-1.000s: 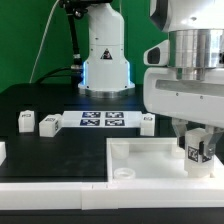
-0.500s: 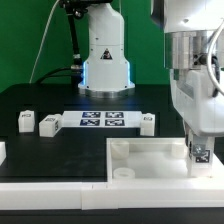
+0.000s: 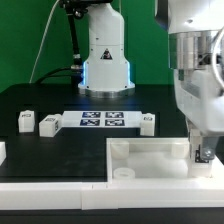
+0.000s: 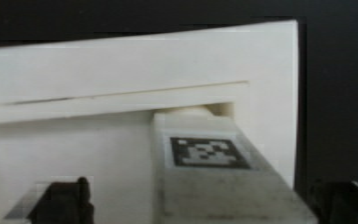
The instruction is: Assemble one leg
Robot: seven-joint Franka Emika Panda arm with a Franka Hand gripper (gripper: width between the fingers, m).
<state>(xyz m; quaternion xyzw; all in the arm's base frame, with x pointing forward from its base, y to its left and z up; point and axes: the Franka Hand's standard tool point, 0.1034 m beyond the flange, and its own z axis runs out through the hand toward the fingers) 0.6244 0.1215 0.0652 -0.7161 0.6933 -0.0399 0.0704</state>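
My gripper (image 3: 203, 150) is open around a leg (image 3: 203, 156), a small white block whose marker tag faces the camera. The leg sits at the right end of the large white tray (image 3: 150, 152). In the wrist view the leg (image 4: 206, 150) runs up between the dark fingers (image 4: 60, 203) of the gripper (image 4: 202, 212), against the white tray (image 4: 105, 75). Three more legs lie on the black table: two at the exterior view's left (image 3: 25, 121) (image 3: 47, 124) and one further right (image 3: 147, 123).
The marker board (image 3: 100, 120) lies behind the tray, between the loose legs. The robot's white base (image 3: 105, 60) stands at the back. A round hole (image 3: 124, 172) sits at the tray's near left corner. A white part (image 3: 2, 150) shows at the left edge.
The gripper has moved a little to the exterior view's right and opened, letting go of the leg at the tray's right end.
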